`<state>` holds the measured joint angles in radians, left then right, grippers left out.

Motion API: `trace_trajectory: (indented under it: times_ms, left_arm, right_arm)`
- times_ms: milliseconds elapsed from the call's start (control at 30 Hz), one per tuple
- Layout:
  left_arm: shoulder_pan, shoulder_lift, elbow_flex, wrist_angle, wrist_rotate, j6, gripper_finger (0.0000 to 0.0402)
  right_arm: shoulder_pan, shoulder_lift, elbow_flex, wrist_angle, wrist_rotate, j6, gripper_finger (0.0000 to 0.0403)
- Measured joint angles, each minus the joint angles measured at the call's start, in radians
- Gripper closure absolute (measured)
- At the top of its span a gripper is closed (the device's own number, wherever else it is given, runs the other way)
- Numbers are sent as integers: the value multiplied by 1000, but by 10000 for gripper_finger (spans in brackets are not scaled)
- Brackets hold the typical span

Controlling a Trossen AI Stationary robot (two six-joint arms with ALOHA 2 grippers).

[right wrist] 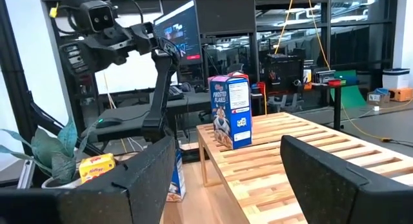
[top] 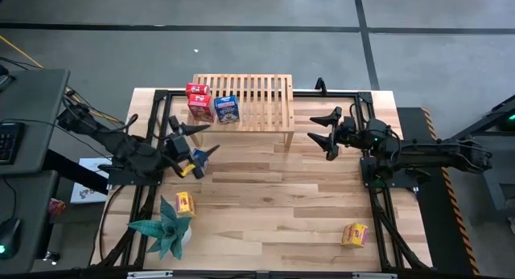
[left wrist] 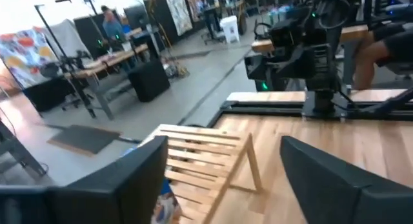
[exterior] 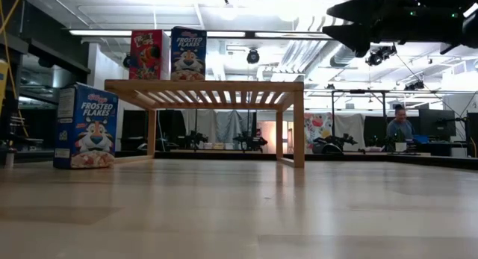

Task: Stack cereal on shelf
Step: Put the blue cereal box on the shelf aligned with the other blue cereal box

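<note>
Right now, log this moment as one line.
shelf: two red boxes, blue box | table: second blue box, yellow boxes | left hand open | right hand open

Two red boxes [top: 199, 100], two blue boxes [top: 227, 108], two yellow boxes [top: 354, 234], one shelf [top: 265, 92], one plant [top: 165, 227].

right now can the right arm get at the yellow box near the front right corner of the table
Probably yes. The yellow box lies alone on bare planks on the right arm's own side, with nothing beside or over it. The right gripper hangs open beside the shelf, so it would have to swing back toward the front edge.
</note>
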<state>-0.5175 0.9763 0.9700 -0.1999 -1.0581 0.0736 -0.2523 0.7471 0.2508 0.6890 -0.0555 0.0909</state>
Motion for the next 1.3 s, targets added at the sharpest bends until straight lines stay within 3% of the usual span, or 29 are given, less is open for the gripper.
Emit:
trace_trajectory:
  times_ms: [100, 167, 333, 467, 600, 900, 1300]
  left_arm:
    - [0, 48, 91, -149, 36, -165, 85]
    - [3, 84, 178, -333, 95, -364, 82]
    - [62, 208, 355, -869, 410, -946, 83]
    - [65, 297, 343, -1096, 528, -1196, 84]
    - [58, 358, 294, -1240, 546, -1345, 84]
    - [136, 325, 158, -1252, 590, -1420, 84]
    - [345, 229, 6, -1029, 711, -1245, 84]
  right_arm:
    - [0, 0, 0, 0, 0, 17, 128]
    - [0, 0, 0, 0, 0, 34, 128]
    - [0, 0, 0, 0, 0, 66, 128]
    - [0, 0, 0, -5, 0, 69, 128]
    - [0, 0, 0, -12, 0, 70, 128]
    - [0, 0, 0, -19, 0, 70, 128]
    - [0, 0, 0, -19, 0, 89, 128]
